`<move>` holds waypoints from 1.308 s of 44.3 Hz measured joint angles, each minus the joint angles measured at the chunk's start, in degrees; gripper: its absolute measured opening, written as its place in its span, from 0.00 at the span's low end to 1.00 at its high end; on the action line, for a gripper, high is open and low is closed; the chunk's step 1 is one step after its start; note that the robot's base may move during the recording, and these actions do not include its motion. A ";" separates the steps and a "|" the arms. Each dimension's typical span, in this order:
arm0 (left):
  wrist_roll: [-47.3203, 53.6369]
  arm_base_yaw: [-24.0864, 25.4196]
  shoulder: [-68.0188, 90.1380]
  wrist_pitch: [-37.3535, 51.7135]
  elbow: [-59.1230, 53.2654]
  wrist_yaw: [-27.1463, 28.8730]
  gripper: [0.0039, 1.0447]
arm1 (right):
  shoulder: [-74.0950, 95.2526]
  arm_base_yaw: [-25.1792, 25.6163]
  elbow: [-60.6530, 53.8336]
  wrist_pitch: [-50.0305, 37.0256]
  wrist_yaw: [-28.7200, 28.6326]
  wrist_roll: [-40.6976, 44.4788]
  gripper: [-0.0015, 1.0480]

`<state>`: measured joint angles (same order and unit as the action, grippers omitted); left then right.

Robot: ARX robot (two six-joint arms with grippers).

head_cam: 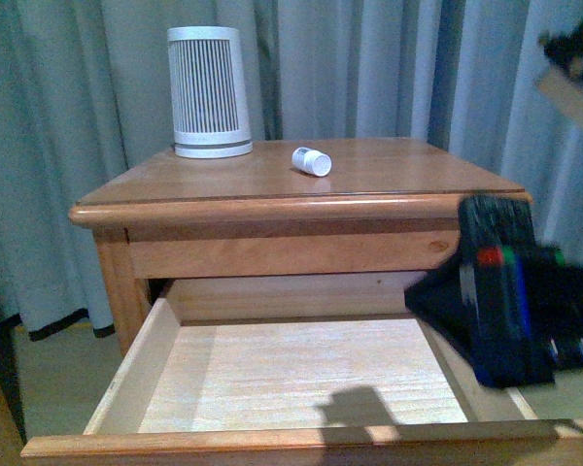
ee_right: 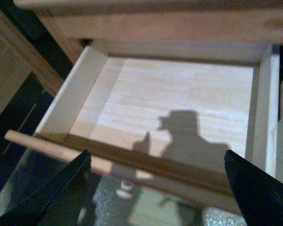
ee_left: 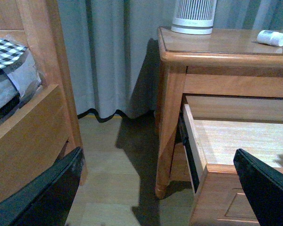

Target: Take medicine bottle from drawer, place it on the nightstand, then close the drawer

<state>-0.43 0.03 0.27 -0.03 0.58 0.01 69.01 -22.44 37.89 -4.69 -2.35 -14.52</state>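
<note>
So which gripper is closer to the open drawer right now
Right. The right gripper hovers just above the drawer front; the left gripper is off beside the nightstand.

a bedroom: nightstand (head_cam: 272,209), curtains (head_cam: 389,68), wooden bed frame (ee_left: 33,127)

White medicine bottle (head_cam: 311,161) lies sideways on nightstand (head_cam: 389,170); drawer (head_cam: 291,379) open.

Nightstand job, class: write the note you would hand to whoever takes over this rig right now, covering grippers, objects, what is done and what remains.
Left gripper: open, empty, low beside the nightstand.
Right gripper: open, empty, above the drawer's front edge.
Medicine bottle: lying on its side on the nightstand top, near the white ribbed device.
Drawer: pulled out, nothing inside.
Done: bottle out and placed.
Left: push the drawer shut.
</note>
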 joint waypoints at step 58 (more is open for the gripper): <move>0.00 0.00 0.00 0.00 0.00 0.02 0.94 | 57.64 3.69 7.91 -55.01 11.37 15.61 0.03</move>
<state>-0.43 0.03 0.27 -0.03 0.58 0.03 126.65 -18.74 45.80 -59.70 9.02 1.08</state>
